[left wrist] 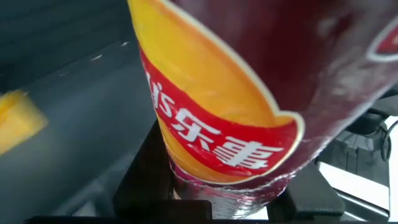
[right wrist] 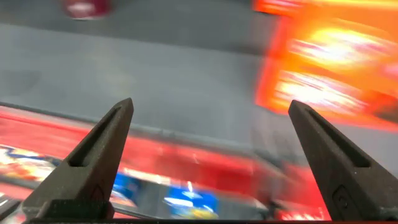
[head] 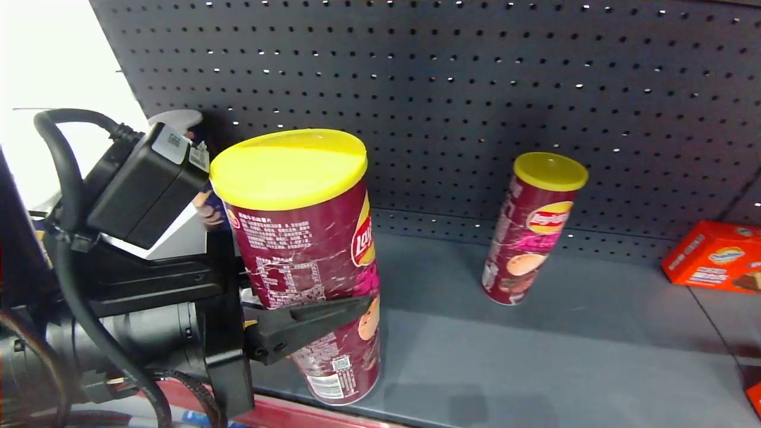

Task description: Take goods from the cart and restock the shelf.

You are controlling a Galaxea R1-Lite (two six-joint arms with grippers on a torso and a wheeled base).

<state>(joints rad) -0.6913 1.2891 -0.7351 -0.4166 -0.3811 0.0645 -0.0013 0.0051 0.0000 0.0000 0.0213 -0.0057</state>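
Note:
A tall maroon chip can [head: 315,261] with a yellow lid is held up near the front edge of the grey shelf [head: 535,351], leaning slightly. My left gripper [head: 297,315] is shut on the can around its lower half, and the can's label [left wrist: 217,124] sits close up in the left wrist view. A second matching chip can [head: 532,229] stands further back by the pegboard. My right gripper [right wrist: 211,162] is open with nothing between its fingers, over the shelf's red front edge [right wrist: 186,168].
Orange boxes [head: 716,255] lie on the shelf at the right, also close to my right gripper [right wrist: 336,56]. A dark pegboard wall [head: 475,89] backs the shelf. Bare shelf floor lies between the two cans and in front of them.

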